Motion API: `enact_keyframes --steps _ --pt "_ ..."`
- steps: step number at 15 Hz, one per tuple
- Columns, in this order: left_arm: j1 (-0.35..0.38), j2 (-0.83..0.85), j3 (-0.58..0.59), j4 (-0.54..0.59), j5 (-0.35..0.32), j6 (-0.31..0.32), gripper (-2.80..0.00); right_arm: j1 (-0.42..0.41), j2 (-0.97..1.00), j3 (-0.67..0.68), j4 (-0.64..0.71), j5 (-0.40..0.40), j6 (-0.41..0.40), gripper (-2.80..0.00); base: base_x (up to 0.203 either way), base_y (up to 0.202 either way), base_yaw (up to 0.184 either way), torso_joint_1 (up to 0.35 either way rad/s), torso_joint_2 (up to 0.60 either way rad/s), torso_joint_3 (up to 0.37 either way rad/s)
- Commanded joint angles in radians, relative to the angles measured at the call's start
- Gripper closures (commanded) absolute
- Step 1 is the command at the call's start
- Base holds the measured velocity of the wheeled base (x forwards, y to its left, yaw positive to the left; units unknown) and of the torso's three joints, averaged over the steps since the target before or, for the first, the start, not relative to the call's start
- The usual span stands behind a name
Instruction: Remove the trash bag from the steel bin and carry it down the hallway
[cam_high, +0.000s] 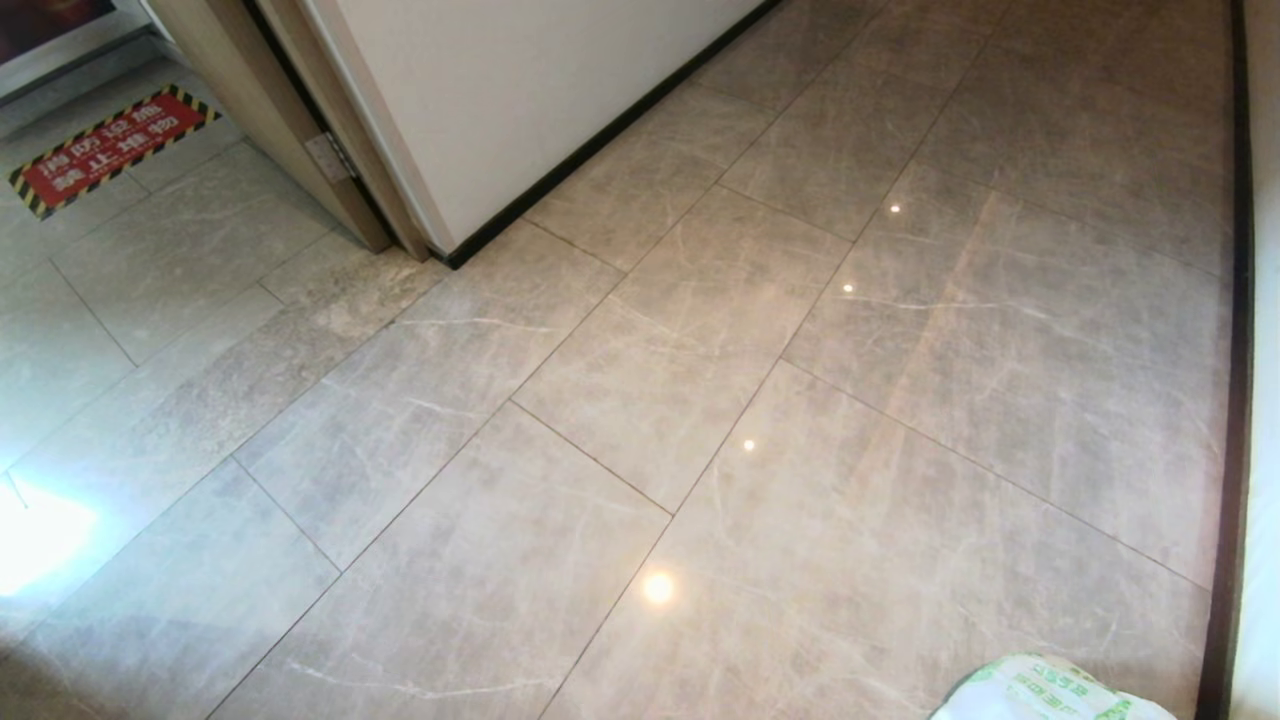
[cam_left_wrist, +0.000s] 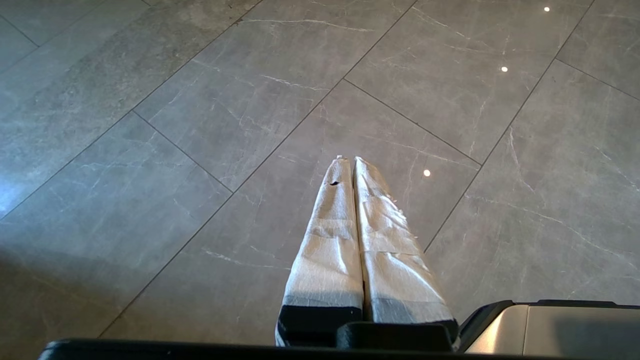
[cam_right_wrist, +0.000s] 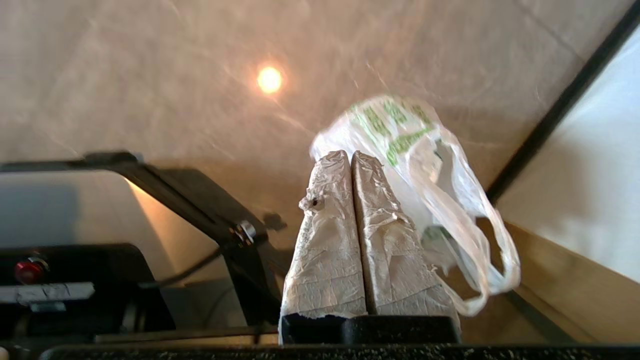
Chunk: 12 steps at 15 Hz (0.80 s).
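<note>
The trash bag (cam_high: 1040, 690), thin white plastic with green print, sits on the glossy hallway floor (cam_high: 700, 400) at the near right, close to the wall's black skirting. In the right wrist view the trash bag (cam_right_wrist: 400, 135) lies just beyond and beside my right gripper (cam_right_wrist: 348, 152), its loose handles (cam_right_wrist: 480, 250) drooping to one side. The right gripper's tape-wrapped fingers are pressed together with nothing between them, and the bag is not in their grip. My left gripper (cam_left_wrist: 348, 159) is shut and empty, hanging over bare tiles. The steel bin is out of view.
A white wall with black skirting (cam_high: 600, 130) runs along the far left, ending at a wooden door frame (cam_high: 330, 150). A red and yellow floor sign (cam_high: 110, 150) lies past the doorway. Another skirting line (cam_high: 1235, 400) borders the right side. Part of my base (cam_right_wrist: 125, 210) shows in the right wrist view.
</note>
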Motion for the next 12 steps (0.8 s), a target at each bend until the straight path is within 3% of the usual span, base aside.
enact_keyframes --steps 1,3,7,12 --pt "0.000 0.000 0.000 0.000 0.000 0.000 0.00 0.047 -0.264 0.051 0.001 -0.016 0.034 0.00 0.000 0.000 0.000 0.000 0.00 0.000" --pt "0.000 0.000 0.000 0.000 0.000 0.000 0.00 0.094 -0.346 0.129 -0.066 -0.042 0.059 0.00 0.000 0.000 0.000 0.000 0.00 0.000" --pt "0.000 0.000 0.000 0.000 0.000 0.000 0.00 0.130 -0.551 0.188 -0.172 -0.008 0.064 0.00 0.000 0.000 0.000 0.000 0.00 0.000" --pt "0.000 0.000 0.000 0.000 0.000 0.000 0.00 0.133 -0.547 0.190 -0.171 -0.018 0.089 0.00 0.000 0.000 0.000 0.000 0.00 0.000"
